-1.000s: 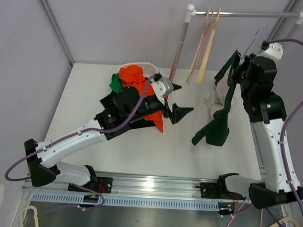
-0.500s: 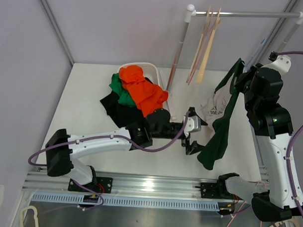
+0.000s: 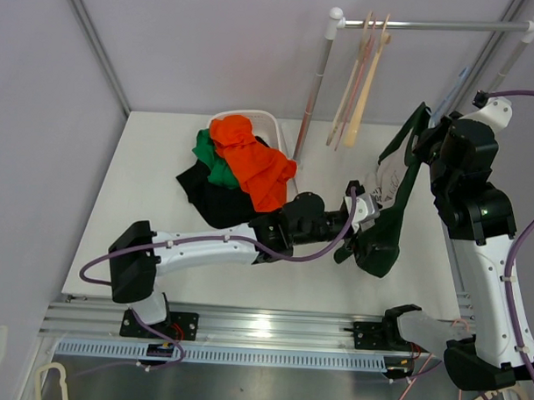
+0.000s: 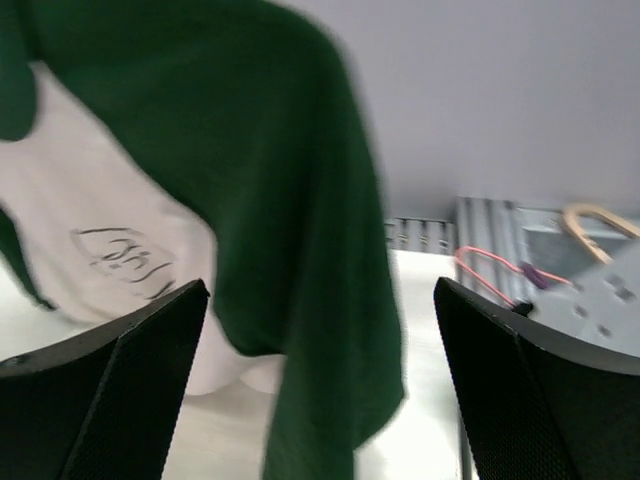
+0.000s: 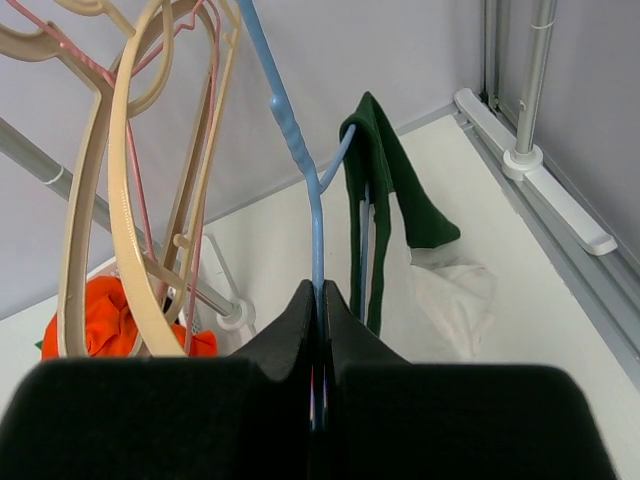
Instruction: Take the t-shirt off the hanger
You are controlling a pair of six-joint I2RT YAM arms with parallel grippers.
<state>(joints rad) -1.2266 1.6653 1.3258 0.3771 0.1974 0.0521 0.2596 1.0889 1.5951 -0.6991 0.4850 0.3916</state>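
A dark green t-shirt hangs on a blue hanger, its lower end reaching the table. My right gripper is shut on the hanger's blue stem and holds it up beside the rack. The shirt shows draped over the hanger in the right wrist view. My left gripper is open at the shirt's lower part. In the left wrist view the blurred green cloth hangs between the open fingers. I cannot tell whether they touch it.
A white crumpled cloth with writing is part of the hanging shirt. A white basket holds orange, green and black clothes. Beige and pink hangers hang from the rack rail. The rack post stands near.
My left arm swung right from the clothes pile to the green shirt's lower end, jaws open. My right arm shifted the hanger a little early on, then held still.
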